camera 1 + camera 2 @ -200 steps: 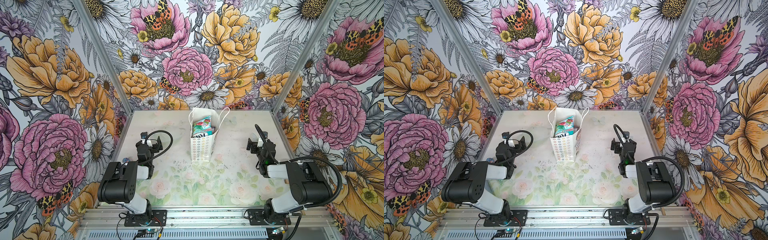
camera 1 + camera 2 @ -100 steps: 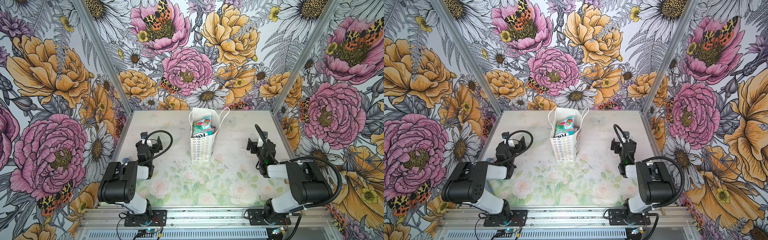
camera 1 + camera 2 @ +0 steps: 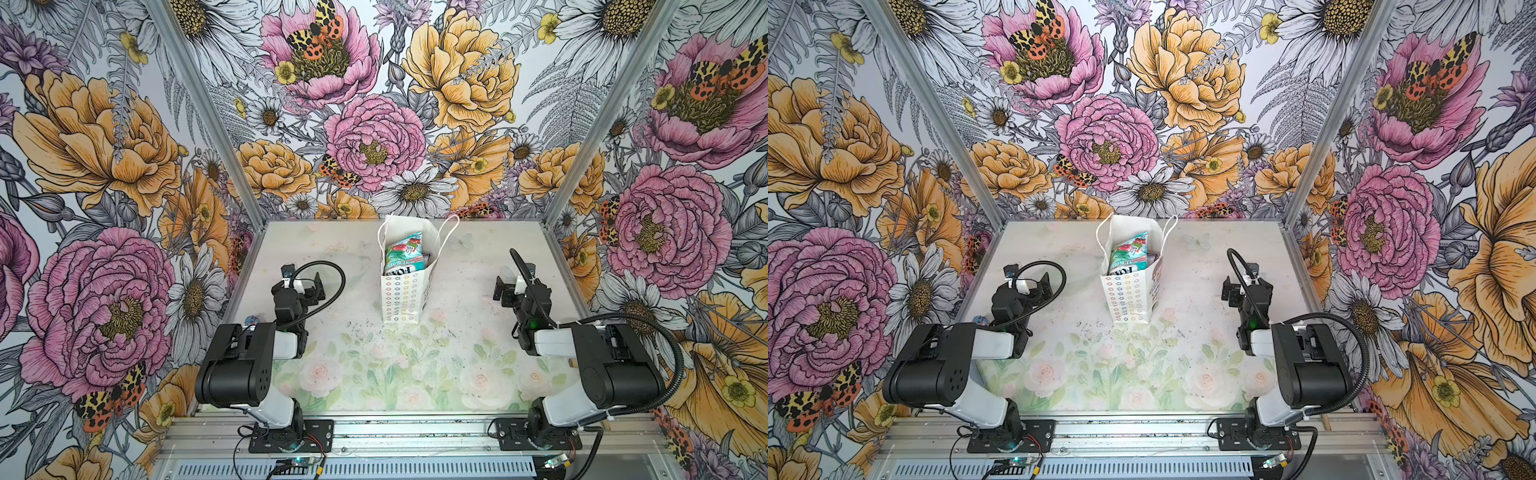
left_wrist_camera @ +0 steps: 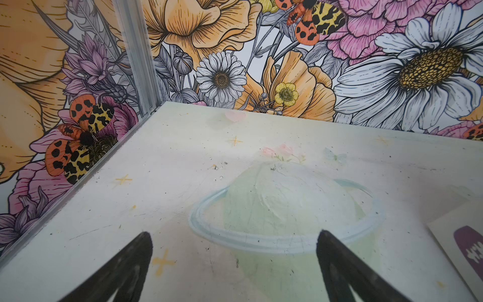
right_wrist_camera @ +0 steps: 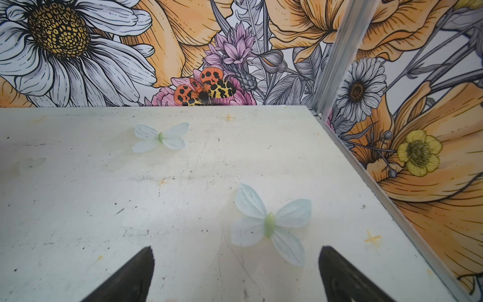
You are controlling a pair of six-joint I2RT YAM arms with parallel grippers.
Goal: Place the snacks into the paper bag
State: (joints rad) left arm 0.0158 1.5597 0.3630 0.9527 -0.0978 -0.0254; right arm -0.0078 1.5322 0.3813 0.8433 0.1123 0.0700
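The left gripper hangs spread and empty near the left edge of the table, the paper bag stands upright mid-table with the snacks inside, poking out, and the right gripper gapes empty at right.

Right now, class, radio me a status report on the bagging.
Left gripper and right gripper open, empty. Snacks in upright paper bag. Nothing blocks the bag.

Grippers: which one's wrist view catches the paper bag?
The left gripper: a corner of the paper bag, with a purple mark, shows at its view's edge. The right gripper sees only table and wall.
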